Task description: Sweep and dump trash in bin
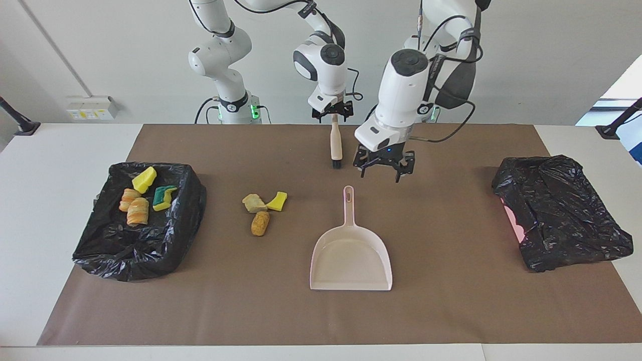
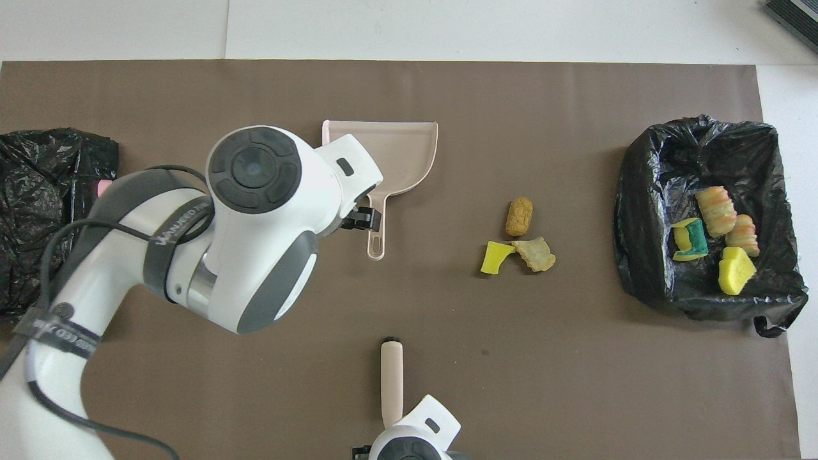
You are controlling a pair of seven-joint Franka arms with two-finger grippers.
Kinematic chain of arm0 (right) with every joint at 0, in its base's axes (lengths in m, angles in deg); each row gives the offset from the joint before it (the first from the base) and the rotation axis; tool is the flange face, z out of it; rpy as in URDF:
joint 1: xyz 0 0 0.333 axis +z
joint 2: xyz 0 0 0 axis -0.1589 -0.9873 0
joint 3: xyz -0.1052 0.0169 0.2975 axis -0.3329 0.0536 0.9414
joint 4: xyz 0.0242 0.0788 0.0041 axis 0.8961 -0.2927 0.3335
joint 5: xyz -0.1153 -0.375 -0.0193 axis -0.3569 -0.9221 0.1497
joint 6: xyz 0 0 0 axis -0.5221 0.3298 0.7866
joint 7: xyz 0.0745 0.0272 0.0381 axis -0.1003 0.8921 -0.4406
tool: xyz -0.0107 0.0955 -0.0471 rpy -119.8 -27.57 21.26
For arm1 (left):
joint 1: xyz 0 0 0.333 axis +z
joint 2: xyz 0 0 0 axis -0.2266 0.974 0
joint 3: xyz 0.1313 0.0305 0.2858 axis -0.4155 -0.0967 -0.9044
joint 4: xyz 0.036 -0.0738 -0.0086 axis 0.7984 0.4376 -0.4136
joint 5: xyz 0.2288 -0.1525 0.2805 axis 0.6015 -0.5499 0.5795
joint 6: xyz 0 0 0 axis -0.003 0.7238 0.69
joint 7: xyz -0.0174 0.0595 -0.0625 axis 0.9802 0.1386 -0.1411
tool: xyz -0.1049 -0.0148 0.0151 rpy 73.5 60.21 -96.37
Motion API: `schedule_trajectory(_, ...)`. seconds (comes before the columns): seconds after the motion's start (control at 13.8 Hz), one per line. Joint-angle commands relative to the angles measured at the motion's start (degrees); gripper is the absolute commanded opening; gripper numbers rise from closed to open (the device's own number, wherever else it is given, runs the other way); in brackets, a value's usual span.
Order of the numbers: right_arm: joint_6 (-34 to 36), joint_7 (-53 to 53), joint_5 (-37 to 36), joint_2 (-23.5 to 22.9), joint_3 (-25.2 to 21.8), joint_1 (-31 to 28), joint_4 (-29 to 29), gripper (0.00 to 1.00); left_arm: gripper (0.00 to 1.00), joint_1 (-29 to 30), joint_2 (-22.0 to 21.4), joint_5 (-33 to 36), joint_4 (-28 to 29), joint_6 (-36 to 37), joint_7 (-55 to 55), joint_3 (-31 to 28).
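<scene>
My left gripper [image 1: 383, 168], frame centre, open and empty above the dustpan [image 1: 351, 253] handle. My right gripper [image 1: 332, 111], upper centre, open over the brush [image 1: 335, 145].

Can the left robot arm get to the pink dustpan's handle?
Probably yes. The left gripper, open, hangs high above the dustpan's handle, and nothing lies between them. The brush stands clear.

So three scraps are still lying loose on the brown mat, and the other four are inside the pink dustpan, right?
Not quite. The dustpan is empty; the other four scraps lie in the black-lined bin toward the right arm's end. Three loose scraps on the mat is correct. The facing view shows it.
</scene>
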Motion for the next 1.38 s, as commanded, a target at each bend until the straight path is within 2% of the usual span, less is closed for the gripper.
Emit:
schedule_trajectory(0.0, -1.05, 1.64, 2.30, 1.20, -0.22, 1.03, -1.57, 1.00, 1.00, -1.62, 3.75, 1.40, -0.07, -4.34, 2.82, -0.97)
schedule_trajectory(0.14, -1.23, 1.56, 2.30, 1.20, -0.22, 1.21, -1.92, 1.00, 1.00, -3.28, 4.62, 1.40, 1.85, -7.05, 4.83, -1.06)
schedule_trajectory(0.22, -1.32, 1.47, 2.30, 0.94, -0.22, 1.29, -1.93, 0.91, 1.00, -3.29, 4.89, 1.40, 3.25, -9.51, 5.36, -0.97)
schedule_trajectory(0.29, -1.32, 1.29, 2.30, 0.94, -0.22, 1.38, -1.93, 0.68, 1.00, -3.29, 5.07, 1.48, 3.96, -10.49, 5.45, -0.97)
schedule_trajectory(0.36, -1.23, 1.12, 2.30, 0.85, -0.22, 1.38, -1.93, 0.27, 1.00, -3.38, 6.55, 1.48, 3.97, -11.19, 5.54, -1.06)
schedule_trajectory(0.43, -1.05, 1.20, 2.30, 0.76, -0.22, 1.38, -1.84, 0.10, 1.00, -3.73, 8.04, 1.48, 3.97, -13.12, 5.46, -1.06)
schedule_trajectory(0.51, -1.05, 1.12, 2.30, 0.67, -0.22, 1.38, -1.84, 0.00, 1.00, -3.64, 8.23, 1.48, 4.06, -13.31, 5.46, -0.97)
schedule_trajectory(0.58, -0.97, 1.03, 2.30, 0.50, -0.22, 1.30, -1.75, 0.00, 1.00, -3.38, 8.23, 1.40, 4.93, -14.18, 5.46, -0.97)
schedule_trajectory(0.72, -0.70, 0.50, 2.22, 0.15, -0.30, 1.12, -1.49, 0.00, 0.77, -2.76, 8.06, 1.40, 6.34, -15.50, 5.28, -0.97)
schedule_trajectory(0.94, 1.05, -0.29, 1.08, -0.21, -0.56, 0.59, -0.61, 0.00, 0.56, -2.68, 8.06, 1.57, 5.73, -15.77, 5.37, -1.15)
schedule_trajectory(1.16, 8.06, -0.29, -3.31, 2.24, -1.01, -2.03, 0.79, 0.00, 0.44, -2.68, 8.15, 4.90, 5.20, -17.09, 4.93, -1.15)
schedule_trajectory(1.3, 13.42, -1.60, -6.12, 4.79, -1.01, -5.20, 1.59, 0.00, 0.25, -2.68, 8.15, 7.36, 5.20, -17.09, 4.84, -1.06)
